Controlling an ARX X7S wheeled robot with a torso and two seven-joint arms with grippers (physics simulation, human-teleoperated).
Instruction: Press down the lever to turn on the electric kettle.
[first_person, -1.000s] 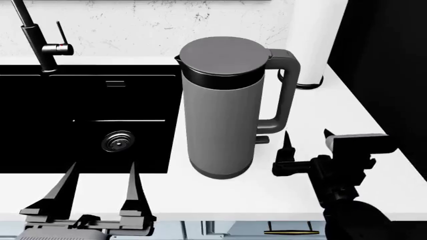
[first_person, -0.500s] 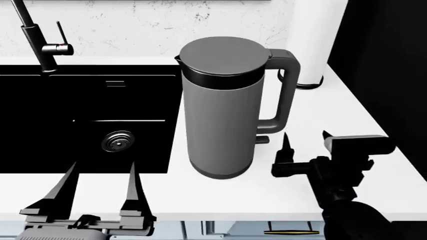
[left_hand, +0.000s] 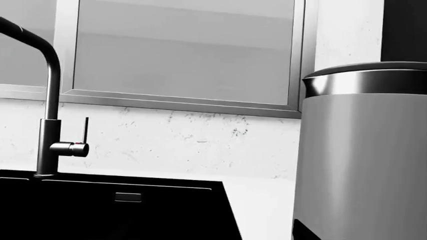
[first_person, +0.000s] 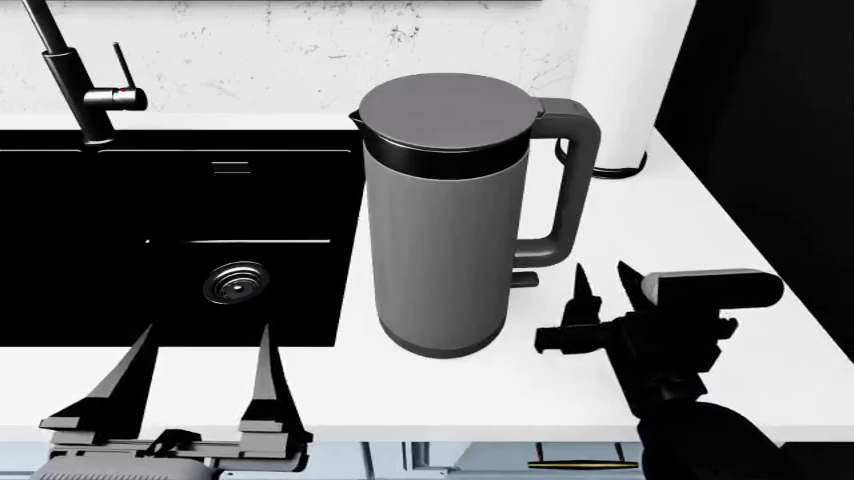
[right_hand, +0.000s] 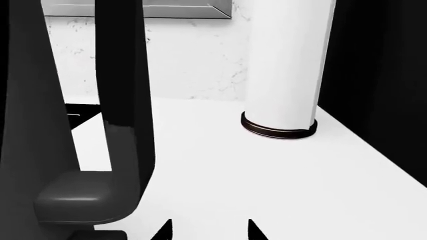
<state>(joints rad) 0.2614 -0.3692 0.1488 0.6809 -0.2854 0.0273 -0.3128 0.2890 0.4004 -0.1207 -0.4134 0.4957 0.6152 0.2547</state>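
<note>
The electric kettle stands upright on the white counter, a tall grey cylinder with its loop handle facing right. The lever is a small dark tab low on the body, under the handle. My right gripper hovers just right of the lever, apart from it, fingers pointing away from me with a narrow gap and nothing between them. In the right wrist view the gripper shows only its two tips, with the handle close beside it. My left gripper is open over the sink's front edge. The kettle fills one side of the left wrist view.
A black sink lies left of the kettle, with a black tap behind it. A white cylinder roll stands at the back right on the counter. A dark wall bounds the counter on the right.
The right gripper's fingers have come closer together and the gripper has edged slightly left toward the kettle. The left arm and kettle have not moved.
</note>
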